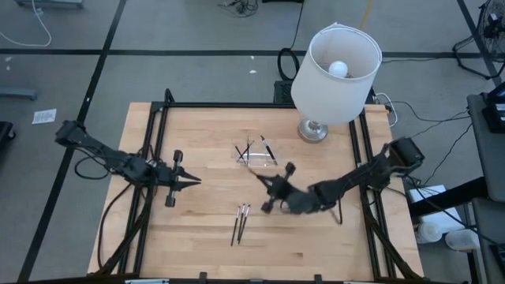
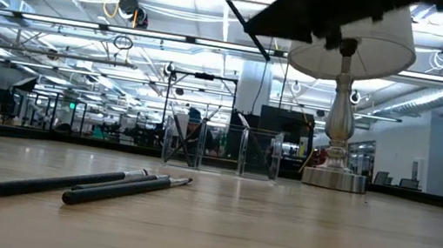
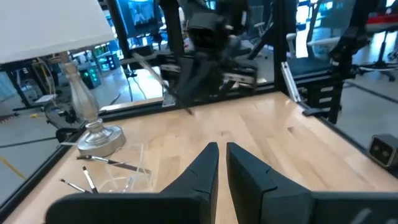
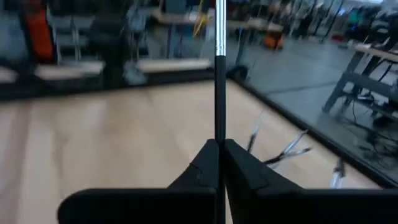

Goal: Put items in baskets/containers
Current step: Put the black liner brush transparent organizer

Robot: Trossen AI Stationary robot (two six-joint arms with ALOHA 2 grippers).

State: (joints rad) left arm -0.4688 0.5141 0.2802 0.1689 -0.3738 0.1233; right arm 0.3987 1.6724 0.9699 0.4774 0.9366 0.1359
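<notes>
Right pincer (image 1: 271, 188) clamped on one dark stick tool (image 4: 219, 81), fingers pinched tight on its shaft, silvery end pointing away from the wrist; carried up off the desk (image 1: 197, 244) just short of the clear plastic tray (image 1: 254, 156), going by the high view. Same stick visible in the low view as a thin dark line slanting under the black arm, well above the wood. Left pincer (image 1: 189, 181) parked over the left part of the desk, fingers pressed nearly together with only a sliver between them, nothing in them. Tray sitting near the back middle of the desk, just beside the lamp base (image 1: 313, 131), barely visible except for glinting edges. Several sticks (image 1: 256, 150) already at the tray, crossed over each other; can't tell for sure which lie inside and which poke over the rim or rest just outside. Three more sticks (image 1: 240, 222) lying side by side on the bare wood nearer the front edge, well apart from the tray, clearly not dealt with yet. So roughly past the halfway mark, judging by the layout: a bunch delivered, one in transit, three left to fetch. Probably the remaining job is a drop into the tray and then three more trips for the front sticks.
</notes>
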